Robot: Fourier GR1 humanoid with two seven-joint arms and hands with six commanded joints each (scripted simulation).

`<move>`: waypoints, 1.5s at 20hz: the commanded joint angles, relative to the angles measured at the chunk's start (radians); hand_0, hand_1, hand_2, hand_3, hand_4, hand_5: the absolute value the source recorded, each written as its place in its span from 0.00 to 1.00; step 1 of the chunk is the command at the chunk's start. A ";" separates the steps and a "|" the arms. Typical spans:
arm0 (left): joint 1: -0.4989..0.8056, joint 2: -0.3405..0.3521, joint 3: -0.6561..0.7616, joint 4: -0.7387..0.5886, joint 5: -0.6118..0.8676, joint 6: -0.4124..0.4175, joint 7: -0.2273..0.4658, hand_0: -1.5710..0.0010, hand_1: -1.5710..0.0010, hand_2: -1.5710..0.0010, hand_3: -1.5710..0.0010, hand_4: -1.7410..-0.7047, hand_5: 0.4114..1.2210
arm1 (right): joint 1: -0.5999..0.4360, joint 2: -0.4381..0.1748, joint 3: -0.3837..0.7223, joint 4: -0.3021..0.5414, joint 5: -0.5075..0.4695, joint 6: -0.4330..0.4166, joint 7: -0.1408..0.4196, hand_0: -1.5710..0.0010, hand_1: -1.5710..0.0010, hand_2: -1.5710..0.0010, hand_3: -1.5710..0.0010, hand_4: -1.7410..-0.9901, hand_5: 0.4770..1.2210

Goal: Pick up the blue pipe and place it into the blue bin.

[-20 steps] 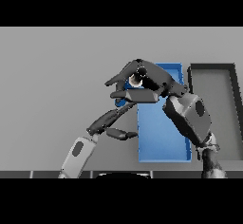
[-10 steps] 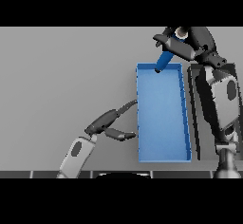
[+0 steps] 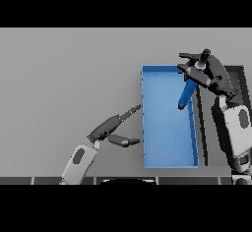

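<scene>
Since half a second ago, your right hand [image 3: 204, 69] has carried the blue pipe [image 3: 186, 94] a bit farther right and lower, so it now hangs tilted over the blue bin [image 3: 167, 157] near its 1 o'clock corner. Your fingers are curled around the pipe's top end. Your left hand [image 3: 112, 128] rests open at the bin's 9 o'clock side, fingers straight.

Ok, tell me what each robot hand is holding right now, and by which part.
The right robot hand grips the blue pipe by its upper end, the rest hanging over the blue bin. The left robot hand holds nothing, fingers open beside the bin.
</scene>
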 commanded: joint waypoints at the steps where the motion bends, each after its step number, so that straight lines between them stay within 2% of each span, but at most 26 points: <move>1: 0.005 -0.001 -0.002 -0.004 0.003 -0.002 0.005 1.00 1.00 1.00 1.00 0.83 0.02 | 0.036 -0.004 0.004 -0.024 0.007 -0.029 0.026 0.00 0.00 0.00 0.00 0.00 1.00; 3: -0.010 -0.006 0.002 0.003 0.003 -0.001 0.029 1.00 1.00 1.00 1.00 0.83 0.02 | 0.096 -0.021 0.019 -0.058 0.020 -0.071 0.056 0.00 0.00 0.00 0.00 0.00 1.00; 4: -0.004 -0.003 -0.005 0.005 0.001 -0.007 0.020 1.00 1.00 1.00 1.00 0.83 0.02 | 0.119 -0.028 0.052 -0.063 0.029 -0.115 0.056 0.00 0.00 0.00 0.00 0.00 1.00; 6: 0.009 0.000 -0.011 -0.009 0.009 -0.014 0.007 1.00 1.00 1.00 1.00 0.82 0.01 | 0.143 -0.087 0.127 -0.050 0.020 -0.204 0.055 0.00 0.00 0.00 0.04 0.00 1.00; 7: 0.012 -0.001 -0.015 -0.006 -0.001 -0.008 0.007 1.00 1.00 1.00 1.00 0.82 0.01 | 0.177 -0.098 0.155 -0.070 0.009 -0.244 0.056 0.00 0.00 0.00 0.03 0.00 1.00; 8: 0.012 0.001 -0.012 -0.011 0.003 -0.008 0.007 1.00 1.00 1.00 1.00 0.82 0.01 | 0.192 -0.123 0.188 -0.072 0.004 -0.272 0.055 0.00 0.00 0.00 0.20 0.00 1.00; 11: 0.007 0.004 -0.011 -0.008 -0.007 -0.002 0.016 1.00 1.00 1.00 1.00 0.83 0.01 | 0.193 -0.198 0.332 -0.036 -0.017 -0.369 0.055 0.00 0.00 0.00 0.42 0.00 1.00; 12: 0.004 0.010 -0.003 -0.004 -0.002 -0.005 0.012 1.00 1.00 1.00 1.00 0.83 0.01 | 0.185 -0.233 0.382 -0.016 -0.045 -0.410 0.055 0.00 0.01 0.00 0.46 0.00 1.00; 13: 0.001 0.010 -0.003 -0.004 -0.003 -0.005 0.009 1.00 1.00 1.00 1.00 0.83 0.01 | 0.159 -0.270 0.442 0.008 -0.089 -0.446 0.055 0.07 0.15 0.15 0.50 0.08 1.00; 14: 0.003 0.007 -0.006 -0.007 -0.003 -0.004 0.015 1.00 1.00 1.00 1.00 0.83 0.01 | 0.129 -0.297 0.503 0.039 -0.131 -0.472 0.055 0.25 0.32 0.32 0.60 0.20 1.00; 15: 0.005 0.004 -0.010 -0.009 -0.006 -0.004 0.015 1.00 1.00 1.00 1.00 0.83 0.01 | 0.106 -0.321 0.540 0.051 -0.155 -0.473 0.057 0.40 0.46 0.45 0.68 0.32 1.00; 16: 0.007 0.003 -0.013 -0.008 -0.009 -0.002 0.012 1.00 1.00 1.00 1.00 0.83 0.02 | 0.095 -0.337 0.569 0.054 -0.172 -0.469 0.056 0.52 0.56 0.56 0.74 0.44 1.00; 17: 0.009 0.002 -0.016 -0.014 -0.010 -0.001 0.012 1.00 1.00 1.00 1.00 0.83 0.02 | 0.057 -0.381 0.630 0.060 -0.205 -0.447 0.053 0.62 0.65 0.65 0.79 0.54 1.00; 20: 0.011 0.000 -0.015 -0.034 0.008 -0.007 0.023 1.00 1.00 1.00 1.00 0.83 0.02 | -0.014 -0.429 0.734 0.055 -0.179 -0.370 0.042 0.80 0.82 0.82 0.89 0.75 0.82; 21: 0.014 0.000 -0.017 -0.032 0.008 -0.010 0.032 1.00 1.00 1.00 1.00 0.83 0.02 | -0.032 -0.430 0.765 0.069 -0.160 -0.345 0.016 0.84 0.86 0.86 0.92 0.80 0.74; 22: 0.018 0.000 -0.021 -0.032 0.006 -0.011 0.040 1.00 1.00 1.00 1.00 0.83 0.02 | -0.046 -0.431 0.788 0.084 -0.153 -0.330 0.016 0.87 0.89 0.89 0.93 0.84 0.67; 23: 0.015 0.001 -0.016 -0.035 0.007 -0.008 0.038 1.00 1.00 1.00 1.00 0.83 0.02 | -0.047 -0.436 0.803 0.089 -0.163 -0.321 0.056 0.90 0.91 0.91 0.95 0.88 0.61; 26: 0.010 -0.003 -0.016 -0.029 0.003 -0.003 0.040 1.00 1.00 1.00 1.00 0.83 0.02 | -0.066 -0.461 0.859 0.092 -0.196 -0.322 0.056 0.95 0.95 0.95 0.97 0.90 0.50; 30: 0.012 0.004 -0.011 -0.023 -0.002 0.000 0.030 1.00 1.00 1.00 1.00 0.82 0.02 | -0.091 -0.471 0.902 0.108 -0.194 -0.310 0.056 0.98 0.98 0.98 0.99 0.94 0.35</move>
